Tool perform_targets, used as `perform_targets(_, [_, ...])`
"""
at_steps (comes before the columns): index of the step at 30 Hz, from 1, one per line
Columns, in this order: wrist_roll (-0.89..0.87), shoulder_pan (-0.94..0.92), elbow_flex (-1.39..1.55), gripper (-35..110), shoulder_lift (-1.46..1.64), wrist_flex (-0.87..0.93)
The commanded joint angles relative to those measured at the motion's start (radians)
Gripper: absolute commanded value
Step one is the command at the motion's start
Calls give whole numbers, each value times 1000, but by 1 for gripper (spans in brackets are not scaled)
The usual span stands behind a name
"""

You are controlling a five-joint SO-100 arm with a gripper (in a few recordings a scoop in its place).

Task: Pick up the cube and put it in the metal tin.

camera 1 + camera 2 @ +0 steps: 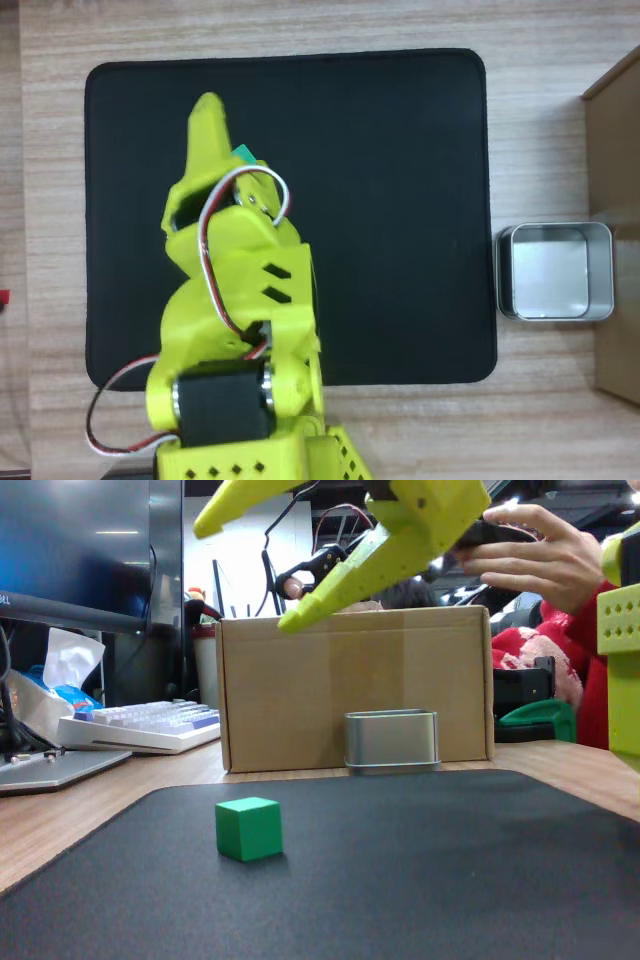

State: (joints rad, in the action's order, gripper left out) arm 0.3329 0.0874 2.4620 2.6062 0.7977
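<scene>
While the green cube [248, 828] rests flat on the black mat [400, 880], the yellow claw [245, 570] hangs well above it in the fixed view, its two fingers partly open and holding nothing. From this low angle the cube sits left of centre on the mat, and clear air separates it from the fingers. Behind the mat, the metal tin [392, 740] stands upright on the wooden bench [90, 810], directly in front of a brown cardboard box [300, 690] and just beside it or touching; which cannot be told. A white keyboard [140, 725] lies at the left on the bench, below a dark monitor [80, 550], and a person's hand [545, 555] shows at upper right behind the arm. In the overhead view, the arm [235, 300] covers most of the cube [243, 154], leaving a green corner beside the upper finger [208, 125]. That view also shows the tin [555, 271] open and empty, off the mat's [400, 200] right edge on the bench [540, 120], well apart from the cube, with the box [615, 200] against its right side.
</scene>
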Motion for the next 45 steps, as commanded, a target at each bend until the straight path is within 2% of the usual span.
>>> perform_targets(1, [37,21,-84,29,-91,-3])
perform_targets(8, [100,46,-284,31,-456,126])
perform_targets(13, [104,54,-362,33,-669,146])
perform_targets(27, [166,64,-485,29,-973,153])
perform_targets(32, [167,66,-492,5,-986,153])
perform_targets(34, [167,66,-491,0,-985,153])
perform_targets(38, [155,57,-422,0,-877,146])
perform_targets(45, [63,-58,-161,0,-400,-32])
